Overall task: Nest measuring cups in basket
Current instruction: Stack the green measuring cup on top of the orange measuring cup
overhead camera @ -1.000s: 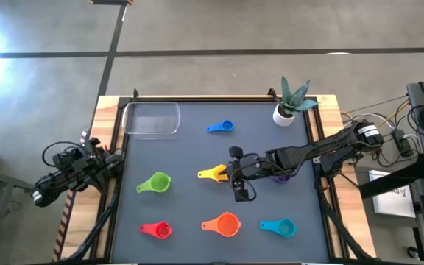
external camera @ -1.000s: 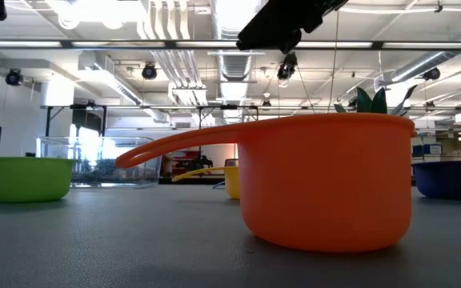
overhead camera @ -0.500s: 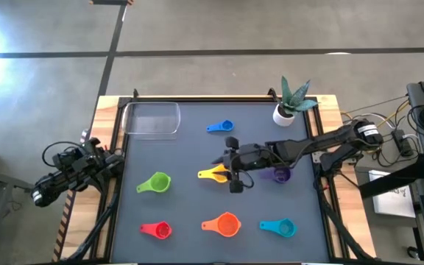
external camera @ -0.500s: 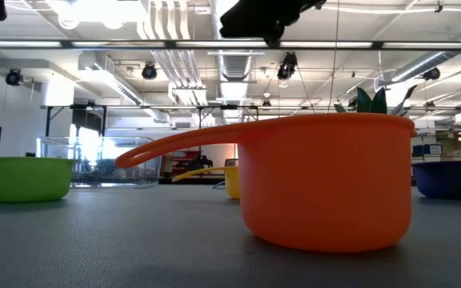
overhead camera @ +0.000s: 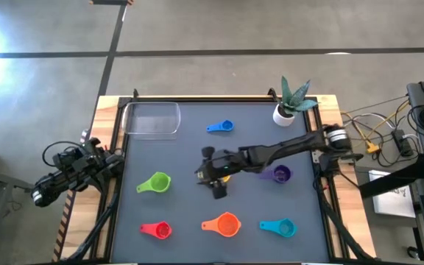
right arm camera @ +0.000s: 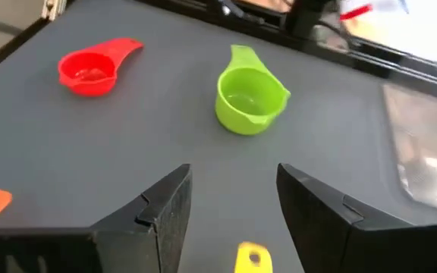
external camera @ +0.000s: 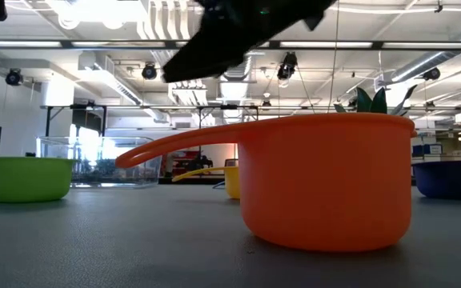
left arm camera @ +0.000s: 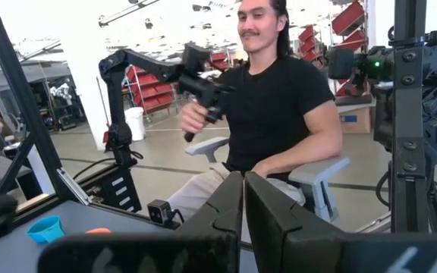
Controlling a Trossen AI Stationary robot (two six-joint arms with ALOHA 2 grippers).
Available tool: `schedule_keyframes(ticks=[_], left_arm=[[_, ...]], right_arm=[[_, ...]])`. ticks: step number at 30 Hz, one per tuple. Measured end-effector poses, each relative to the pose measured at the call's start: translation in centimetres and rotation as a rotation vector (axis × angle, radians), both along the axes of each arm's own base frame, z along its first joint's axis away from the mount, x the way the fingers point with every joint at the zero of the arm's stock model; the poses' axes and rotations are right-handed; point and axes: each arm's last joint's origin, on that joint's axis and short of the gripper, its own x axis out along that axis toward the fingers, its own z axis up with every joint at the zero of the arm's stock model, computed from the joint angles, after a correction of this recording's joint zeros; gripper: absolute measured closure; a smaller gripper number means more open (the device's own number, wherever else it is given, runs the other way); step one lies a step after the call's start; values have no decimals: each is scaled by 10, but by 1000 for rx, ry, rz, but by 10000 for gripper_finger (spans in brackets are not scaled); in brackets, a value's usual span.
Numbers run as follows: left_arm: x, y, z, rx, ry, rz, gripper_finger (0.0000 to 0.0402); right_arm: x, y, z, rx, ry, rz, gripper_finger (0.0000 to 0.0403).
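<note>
Seven measuring cups lie scattered on the dark mat: blue (overhead camera: 220,126), purple (overhead camera: 280,174), green (overhead camera: 155,183), red (overhead camera: 157,230), orange (overhead camera: 224,224), teal (overhead camera: 280,228), and yellow (overhead camera: 220,176), which is half hidden under my right arm. The clear basket (overhead camera: 152,118) sits at the far left corner. My right gripper (overhead camera: 204,174) hovers open above the mat just left of the yellow cup, whose handle (right arm camera: 249,258) shows below the fingers; it points toward the green cup (right arm camera: 250,98). My left gripper (left arm camera: 243,205) is shut, parked off the table's left edge.
A small white pot with a plant (overhead camera: 286,109) stands at the far right corner. A seated person (left arm camera: 279,114) shows beyond the table in the left wrist view. Bare mat lies between the green cup and the basket (right arm camera: 423,144). The orange cup (external camera: 318,184) fills the low view.
My right arm has reached farther toward the table's left, carrying its gripper from right of the yellow cup across it to its left side, toward the green cup. No cup has moved.
</note>
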Motion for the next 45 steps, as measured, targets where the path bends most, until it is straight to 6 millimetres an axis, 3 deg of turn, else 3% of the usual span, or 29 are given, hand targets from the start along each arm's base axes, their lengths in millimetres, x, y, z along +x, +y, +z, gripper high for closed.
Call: schedule_keyframes(ticks=[9, 18, 22, 30, 45], left_arm=[[0, 0, 0, -1, 1, 0, 402], [0, 0, 0, -1, 2, 0, 402], [0, 0, 0, -1, 2, 0, 402], [0, 0, 0, -2, 4, 0, 402], [0, 0, 0, -3, 5, 0, 402]], right_arm=[[69, 10, -16, -14, 6, 104, 218], [114, 15, -49, -29, 137, 113, 194], [126, 17, -51, -29, 142, 112, 167], [139, 18, -34, -37, 66, 110, 119], [143, 18, -19, -9, -12, 93, 112]])
